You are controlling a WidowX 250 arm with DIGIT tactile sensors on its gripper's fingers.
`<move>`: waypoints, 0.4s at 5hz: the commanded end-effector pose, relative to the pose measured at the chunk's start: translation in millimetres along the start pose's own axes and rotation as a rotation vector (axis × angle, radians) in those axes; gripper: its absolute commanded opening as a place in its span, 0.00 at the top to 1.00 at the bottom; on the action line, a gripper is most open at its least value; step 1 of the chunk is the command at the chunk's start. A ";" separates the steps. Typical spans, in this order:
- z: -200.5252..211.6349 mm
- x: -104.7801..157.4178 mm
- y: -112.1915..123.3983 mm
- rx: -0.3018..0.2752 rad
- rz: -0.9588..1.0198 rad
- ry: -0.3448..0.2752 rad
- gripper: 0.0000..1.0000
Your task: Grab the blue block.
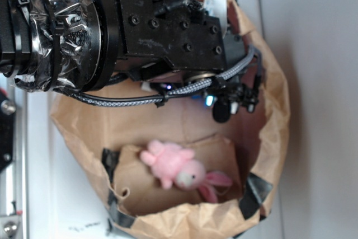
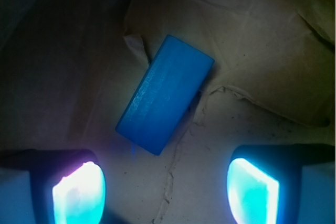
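The fingers (image 2: 165, 192) stand wide apart and hold nothing, their two lit pads (image 2: 79, 195) low in the wrist view, one glowing pinkish white, the other cyan. The block (image 2: 165, 94) lies flat on crumpled brown paper ahead of the fingers, between their lines but clear of both pads, touching neither. It is turned at a slant, its long side running from near the pinkish pad up and away toward the cyan side.

From the exterior view the arm (image 1: 112, 26) reaches down into an open paper bag (image 1: 274, 132), and the fingers are hidden low inside it. The bunny (image 1: 179, 167) lies on the bag's floor, well apart from the fingers. The block cannot be made out in that view.
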State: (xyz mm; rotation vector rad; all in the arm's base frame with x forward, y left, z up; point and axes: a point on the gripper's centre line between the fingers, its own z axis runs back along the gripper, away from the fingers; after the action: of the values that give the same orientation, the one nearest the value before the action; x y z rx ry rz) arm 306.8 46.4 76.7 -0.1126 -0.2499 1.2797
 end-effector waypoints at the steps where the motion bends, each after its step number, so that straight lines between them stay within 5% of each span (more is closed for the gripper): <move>1: 13.6 0.4 2.8 -0.023 0.147 0.008 0.00; 2: 15.4 -2.3 1.4 -0.011 0.206 -0.020 0.00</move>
State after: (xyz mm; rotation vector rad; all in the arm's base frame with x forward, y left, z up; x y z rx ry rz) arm 301.0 37.5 74.8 -0.1007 -0.2142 1.4852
